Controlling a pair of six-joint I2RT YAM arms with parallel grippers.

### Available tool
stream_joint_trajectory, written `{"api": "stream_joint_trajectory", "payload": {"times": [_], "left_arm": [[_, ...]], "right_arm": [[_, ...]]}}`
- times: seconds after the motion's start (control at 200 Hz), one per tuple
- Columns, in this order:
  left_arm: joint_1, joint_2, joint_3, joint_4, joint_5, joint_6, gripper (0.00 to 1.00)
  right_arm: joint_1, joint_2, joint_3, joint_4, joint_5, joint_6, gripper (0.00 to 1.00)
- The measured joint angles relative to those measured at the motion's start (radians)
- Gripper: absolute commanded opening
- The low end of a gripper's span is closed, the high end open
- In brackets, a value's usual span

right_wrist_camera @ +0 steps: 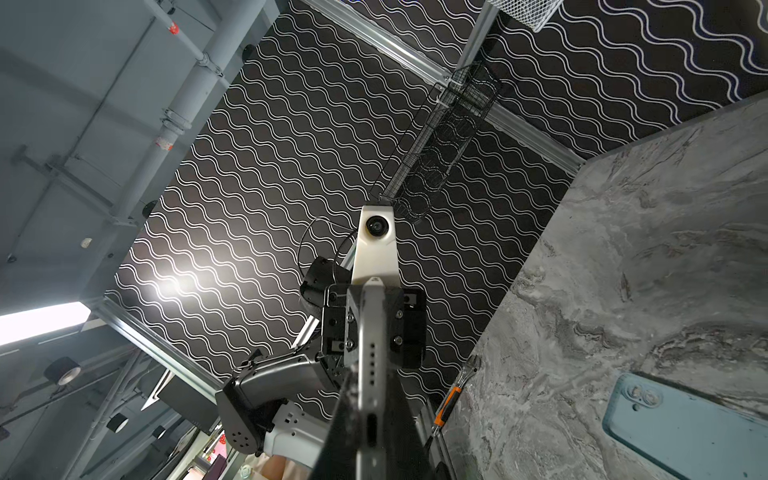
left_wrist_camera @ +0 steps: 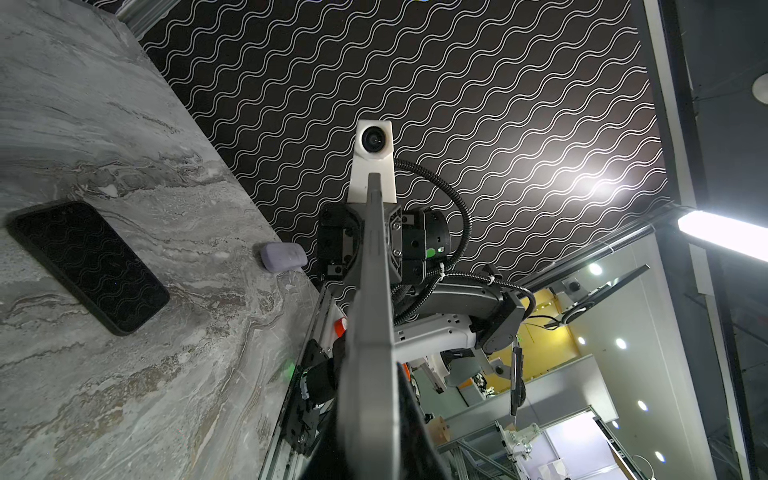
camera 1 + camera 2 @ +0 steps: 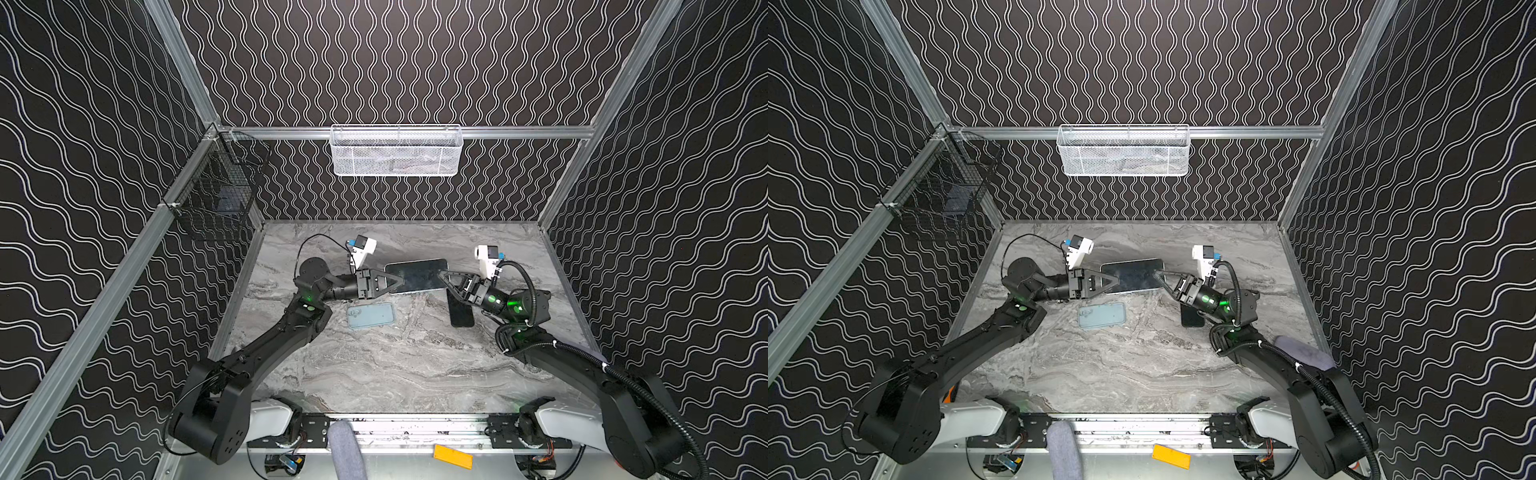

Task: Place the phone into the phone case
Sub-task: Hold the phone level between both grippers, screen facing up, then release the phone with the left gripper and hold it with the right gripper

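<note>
Crosswise, phone (image 3: 419, 275) runs left-right, left gripper (image 3: 400, 281) and right gripper (image 3: 441, 274) clamping its ends

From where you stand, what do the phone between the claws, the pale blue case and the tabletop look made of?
The phone: glossy reflective dark face, likely glass; matte grey rim, probably metal. The pale blue case: matte, soft-looking, likely silicone or plastic. The tabletop: grey marble veining; stone or printed laminate, cannot tell.
</note>
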Motion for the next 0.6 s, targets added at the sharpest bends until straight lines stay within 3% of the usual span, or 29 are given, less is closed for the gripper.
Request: {"api": "stream_joint_trajectory", "payload": {"times": [0.045, 0.11, 0.345, 0.435, 0.601], "left_arm": [[0.0, 0.001, -0.004, 0.005, -0.003, -0.003, 0.02], [0.0, 0.0, -0.009, 0.009, -0.006, -0.006, 0.27], [0.001, -0.016, -0.014, -0.049, -0.027, 0.011, 0.86], [0.011, -0.019, -0.02, -0.072, -0.04, 0.014, 0.98], [0.06, -0.068, -0.053, -0.129, -0.065, 0.037, 0.99]], "right_arm": [[0.0, -0.001, 0.002, -0.01, 0.0, -0.002, 0.0], [0.001, -0.004, 0.004, -0.021, 0.001, -0.003, 0.0], [0.006, -0.061, 0.011, -0.057, -0.019, -0.038, 0.0], [0.006, -0.101, 0.011, -0.106, -0.013, -0.075, 0.0], [0.003, -0.182, 0.01, -0.269, 0.01, -0.16, 0.0]]}}
